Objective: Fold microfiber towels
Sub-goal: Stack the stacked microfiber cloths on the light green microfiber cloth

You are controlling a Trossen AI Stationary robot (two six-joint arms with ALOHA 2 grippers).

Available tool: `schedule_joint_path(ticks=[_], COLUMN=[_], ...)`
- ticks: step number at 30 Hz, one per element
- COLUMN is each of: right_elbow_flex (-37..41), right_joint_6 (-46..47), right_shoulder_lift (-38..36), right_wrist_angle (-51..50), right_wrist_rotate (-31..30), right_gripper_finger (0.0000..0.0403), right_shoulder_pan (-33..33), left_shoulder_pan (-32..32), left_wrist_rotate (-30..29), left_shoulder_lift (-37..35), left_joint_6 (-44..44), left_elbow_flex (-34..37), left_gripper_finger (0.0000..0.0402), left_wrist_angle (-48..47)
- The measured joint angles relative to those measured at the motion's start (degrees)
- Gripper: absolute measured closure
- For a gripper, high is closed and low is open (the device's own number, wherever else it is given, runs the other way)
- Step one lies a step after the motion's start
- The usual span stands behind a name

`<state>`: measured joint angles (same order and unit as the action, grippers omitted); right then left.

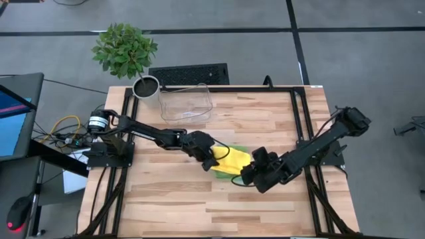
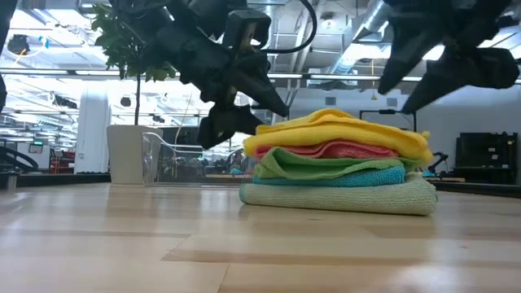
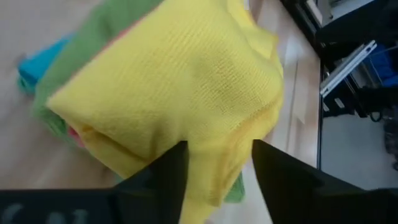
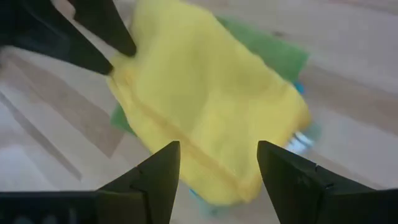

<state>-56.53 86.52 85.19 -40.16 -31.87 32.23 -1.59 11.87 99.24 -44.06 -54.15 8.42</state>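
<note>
We judge the step in hand to be the release of a folded yellow towel [image 2: 342, 130] onto the towel stack [image 2: 338, 183], which rests on the counter [image 1: 265, 206] near its middle, on the near side of the clear bin [image 1: 186, 103] and the potted plant [image 1: 126, 50]. From top to bottom the stack shows yellow, pink, bright green, blue, and pale sage green layers. The left hand [image 3: 214, 165] sits at the stack's edge nearest the left arm's base; its fingers [image 3: 168, 171] stand apart, and yellow cloth fills the gap between them, but we cannot tell whether either finger touches it. The right hand [image 4: 217, 165] hovers over the opposite edge of the stack with its fingers [image 4: 286, 174] spread wide and grasping nothing; the yellow towel lies beyond them. The next move, in our judgement, calls for lifting both hands straight up and clear of the stack, so that no fingertip drags the top layer askew. The yellow towel overhangs the layers below on one side, so a snagged fingertip could pull it off. No unfolded towel is visible elsewhere on the counter, so we judge the task to be near its end.
</note>
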Motion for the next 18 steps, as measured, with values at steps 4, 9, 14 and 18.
schedule_joint_path(ticks=[4, 9, 14, 18], right_elbow_flex=[0.0, 0.0, 0.0, 0.0], right_joint_6=[0.0, 1.8, 1.9, 2.3], right_shoulder_lift=[0.5, 0.4, 0.3, 0.3], right_wrist_angle=[-0.2, 2.7, 7.9, 9.5], right_wrist_rotate=[3.1, 3.9, 4.9, 5.0], right_gripper_finger=[0.0163, 0.0163, 0.0163, 0.0164], right_shoulder_pan=[0.0, 0.0, 0.0, -0.7], left_shoulder_pan=[0.7, 2.0, 2.2, 2.3], left_wrist_rotate=[2.7, 0.8, 1.6, 2.7], left_shoulder_lift=[-0.4, -1.0, -2.6, -2.6], left_joint_6=[-1.7, -4.8, -2.2, -1.0], left_elbow_flex=[0.0, 0.1, 0.0, 0.0], left_gripper_finger=[0.0186, 0.0138, 0.0128, 0.0127], left_wrist_angle=[-3.0, -11.3, -8.2, -7.9])
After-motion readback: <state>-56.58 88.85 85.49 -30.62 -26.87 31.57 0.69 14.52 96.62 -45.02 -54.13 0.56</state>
